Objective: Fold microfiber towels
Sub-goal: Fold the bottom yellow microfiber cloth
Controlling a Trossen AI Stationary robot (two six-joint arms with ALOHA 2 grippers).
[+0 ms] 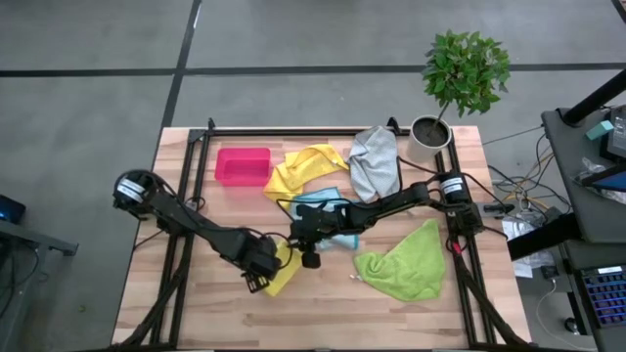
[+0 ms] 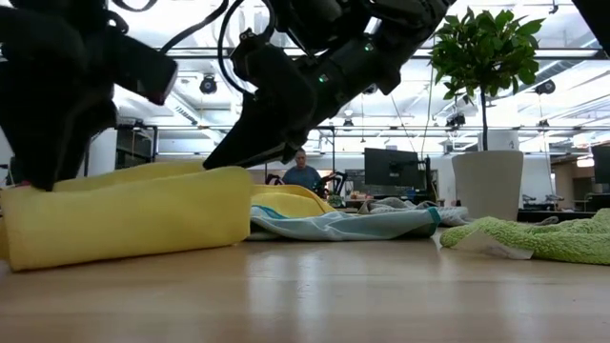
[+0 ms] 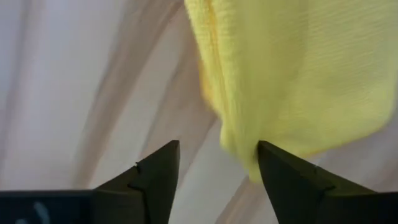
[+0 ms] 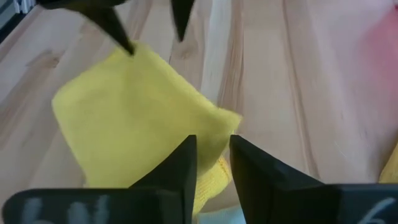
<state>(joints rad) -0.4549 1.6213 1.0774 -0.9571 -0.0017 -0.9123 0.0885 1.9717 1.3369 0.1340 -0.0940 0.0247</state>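
No readable text, labels or numbers — except what looks like a white 6 on the right gripper's body

Both arms are dark, nearly black, built of jointed tubular links. The left arm (image 1: pixel 186 217) has a rounded drum-like housing at its base, ringed with a pale band. The right arm (image 1: pixel 411 198) carries a similar round base with a white ring and a spot of red beside it, and black cables trail from it. From table height, small green lights glow on one arm's underside. The left gripper (image 3: pixel 217 180) has two matte black, wedge-shaped fingers tapering to points. The right gripper (image 4: pixel 210 174) has the same black wedge fingers, with faint white markings on the body behind them.
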